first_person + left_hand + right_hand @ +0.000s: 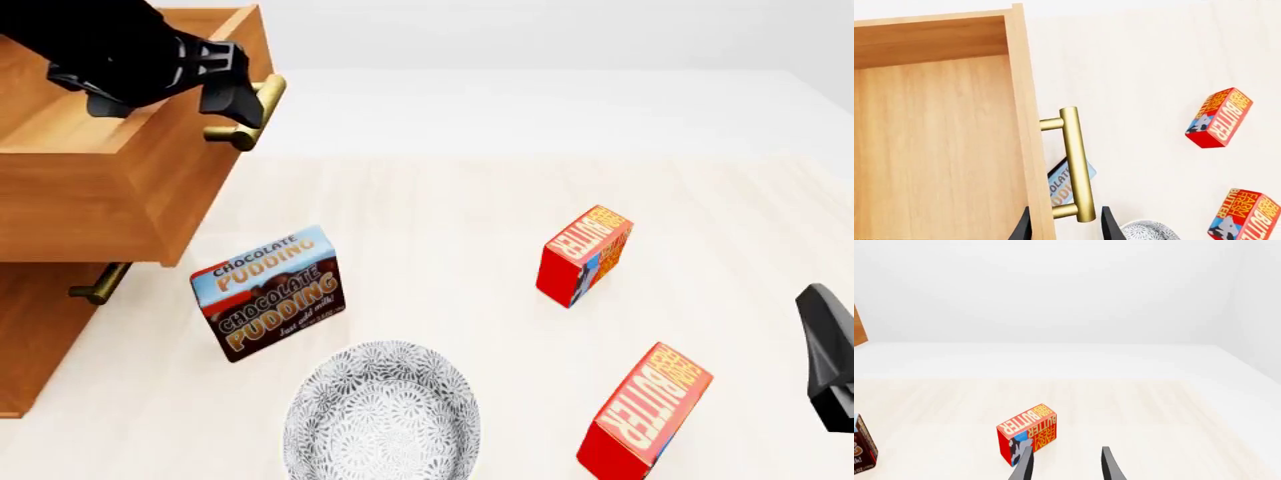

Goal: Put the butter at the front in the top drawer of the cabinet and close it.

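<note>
So far, drawer stage:
top drawer: pulled out, upper left, interior bare
left gripper: jaws spread, straddling brass handle
butter: lower right, untouched on table
right gripper: jaws spread, holding nothing
remaining: pick, place, close

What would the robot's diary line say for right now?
left gripper open astride handle | top drawer open | butter on table, untouched | right gripper open, empty

You get bright, even light — shadows under the boxes stay faint. Everything renders sharp, without glare or blur.
</note>
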### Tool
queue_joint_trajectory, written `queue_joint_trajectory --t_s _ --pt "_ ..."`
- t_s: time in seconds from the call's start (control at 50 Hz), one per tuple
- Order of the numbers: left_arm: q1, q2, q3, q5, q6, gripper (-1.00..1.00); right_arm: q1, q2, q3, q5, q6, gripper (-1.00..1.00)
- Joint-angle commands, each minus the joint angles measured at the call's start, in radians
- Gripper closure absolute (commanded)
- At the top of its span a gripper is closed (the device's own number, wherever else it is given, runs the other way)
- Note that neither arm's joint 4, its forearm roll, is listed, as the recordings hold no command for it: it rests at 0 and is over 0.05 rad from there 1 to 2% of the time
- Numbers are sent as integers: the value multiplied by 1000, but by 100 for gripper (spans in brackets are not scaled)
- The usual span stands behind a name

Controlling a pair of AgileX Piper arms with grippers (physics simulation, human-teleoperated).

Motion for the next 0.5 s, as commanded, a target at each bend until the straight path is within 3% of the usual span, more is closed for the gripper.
queue_joint_trajectory --t_s 0.02,0.5 --pt "-57 21 -39 -13 29 -100 1 -7 7 -1 2 -100" --pt "-22 -25 -184 124 105 -100 1 -7 7 0 2 -100"
